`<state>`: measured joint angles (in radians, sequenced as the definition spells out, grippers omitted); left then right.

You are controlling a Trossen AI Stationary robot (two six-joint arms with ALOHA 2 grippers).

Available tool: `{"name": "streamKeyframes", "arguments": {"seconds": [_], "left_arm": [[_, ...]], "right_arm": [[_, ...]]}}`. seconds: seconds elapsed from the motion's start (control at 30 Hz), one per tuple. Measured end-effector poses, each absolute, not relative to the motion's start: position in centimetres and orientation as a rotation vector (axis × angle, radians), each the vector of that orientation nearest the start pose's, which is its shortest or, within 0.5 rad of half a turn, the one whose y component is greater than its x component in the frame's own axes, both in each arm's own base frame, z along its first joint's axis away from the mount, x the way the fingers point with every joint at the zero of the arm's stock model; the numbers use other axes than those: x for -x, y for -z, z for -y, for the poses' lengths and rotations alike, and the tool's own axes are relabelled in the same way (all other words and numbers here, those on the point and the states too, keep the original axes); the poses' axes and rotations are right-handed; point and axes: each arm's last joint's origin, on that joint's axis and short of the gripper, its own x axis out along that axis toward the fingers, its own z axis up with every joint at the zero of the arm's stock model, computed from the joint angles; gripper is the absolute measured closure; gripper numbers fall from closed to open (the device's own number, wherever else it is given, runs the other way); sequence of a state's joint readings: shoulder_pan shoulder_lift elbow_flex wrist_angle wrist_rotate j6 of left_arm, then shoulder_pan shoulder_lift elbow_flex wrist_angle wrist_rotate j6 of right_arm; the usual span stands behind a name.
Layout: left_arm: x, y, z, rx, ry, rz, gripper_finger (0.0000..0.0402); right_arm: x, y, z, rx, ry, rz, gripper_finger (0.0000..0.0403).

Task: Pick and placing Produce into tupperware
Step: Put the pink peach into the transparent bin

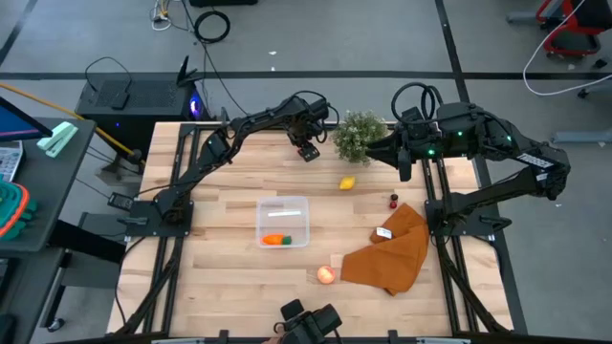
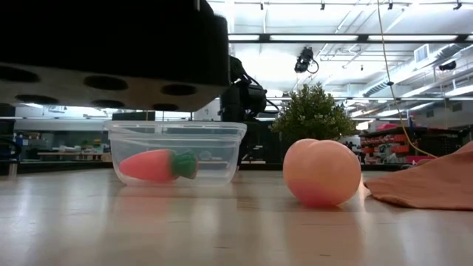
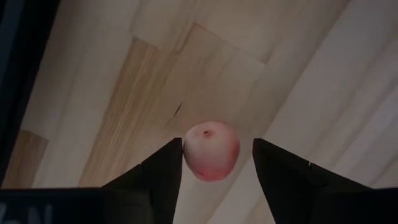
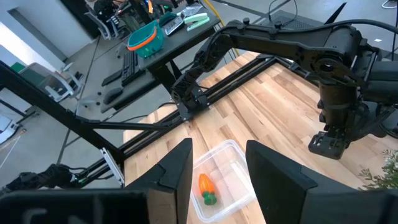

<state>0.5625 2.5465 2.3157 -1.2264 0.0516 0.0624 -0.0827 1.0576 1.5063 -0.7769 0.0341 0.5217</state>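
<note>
We judge the orange carrot (image 1: pixel 275 239) done, lying in the clear square plastic tupperware (image 1: pixel 283 201). Next is probably the small pink fruit between the left fingers, far on the tabletop. The left end effector (image 1: pixel 308 151) and right end effector (image 4: pixel 217 149), both far, are part open and empty.

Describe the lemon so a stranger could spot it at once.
Start at the bushy green plant at the far edge of the table. Just in front of it lies the lemon, alone on bare wood. It is the only yellow piece.

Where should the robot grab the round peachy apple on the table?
Grip the apple across its widest middle, coming straight down from above. It is round and sits on the bare table, so off-centre fingers would probably slip. The cloth crowds one side.
</note>
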Motion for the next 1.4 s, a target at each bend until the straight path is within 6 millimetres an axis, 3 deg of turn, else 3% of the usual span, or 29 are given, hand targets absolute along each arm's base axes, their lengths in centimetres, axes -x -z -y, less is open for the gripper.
{"name": "streamKeyframes", "arguments": {"seconds": [0.83,1.23,1.4], "left_arm": [[-42.52,-15.78,-26.56,0.398,-0.363,-1.414,0.0264],[-41.99,-15.73,-26.23,0.398,-0.333,-1.479,0.0265],[-41.77,-16.64,-26.15,0.378,-0.305,-1.502,0.0266]], "right_arm": [[-17.60,-46.26,1.55,-0.525,0.194,-0.292,0.0280],[-17.60,-46.26,1.55,-0.525,0.195,-0.292,0.0280],[-17.60,-46.26,1.55,-0.524,0.196,-0.291,0.0280]]}}
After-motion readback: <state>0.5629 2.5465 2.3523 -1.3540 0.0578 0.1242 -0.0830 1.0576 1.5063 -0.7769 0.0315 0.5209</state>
